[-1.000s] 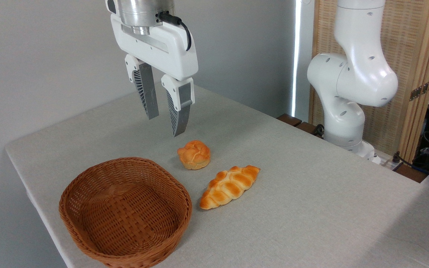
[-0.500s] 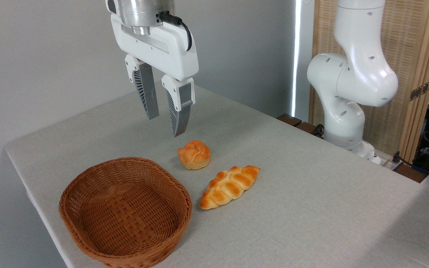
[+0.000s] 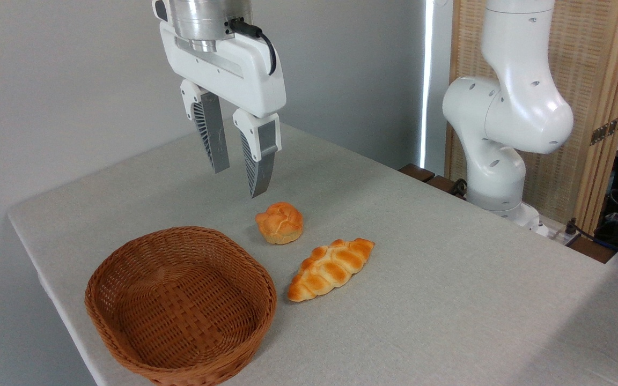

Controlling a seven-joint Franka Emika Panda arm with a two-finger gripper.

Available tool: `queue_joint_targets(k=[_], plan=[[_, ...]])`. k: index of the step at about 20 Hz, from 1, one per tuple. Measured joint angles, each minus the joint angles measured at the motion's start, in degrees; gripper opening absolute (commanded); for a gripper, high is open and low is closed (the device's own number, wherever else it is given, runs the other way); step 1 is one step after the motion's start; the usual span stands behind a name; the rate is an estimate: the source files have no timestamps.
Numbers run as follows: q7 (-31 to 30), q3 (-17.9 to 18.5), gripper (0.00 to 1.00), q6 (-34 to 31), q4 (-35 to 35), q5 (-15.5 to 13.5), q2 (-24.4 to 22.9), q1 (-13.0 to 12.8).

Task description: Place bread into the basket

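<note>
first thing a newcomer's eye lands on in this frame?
Probably the white pincer, open and empty, hanging high above the table. Then the big empty wicker basket at front left, with the braided bread lying just right of it and a small round bun behind.

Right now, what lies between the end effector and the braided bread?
The round bun sits between the end effector and the braided bread, in the fixed camera view.

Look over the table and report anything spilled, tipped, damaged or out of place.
Nothing stands out. The wicker basket sits upright and empty, the braided loaf and the small round bun lie intact on the tablecloth, apart from each other, and the claw hangs open above them, holding nothing.
</note>
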Motion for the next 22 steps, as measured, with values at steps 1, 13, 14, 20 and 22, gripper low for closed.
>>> queue_joint_targets(k=[1,13,14,20,22], plan=[[0.00,0.00,1.00,0.00,0.00,0.00,0.00,0.00],[0.00,0.00,1.00,0.52,-5.78,0.00,-2.94,0.00],[0.00,0.00,1.00,0.84,-6.62,0.00,-3.52,0.00],[0.44,0.67,1.00,1.37,-14.02,0.00,-7.00,0.02],[0.56,0.84,1.00,2.06,-16.32,0.00,-7.82,0.02]])
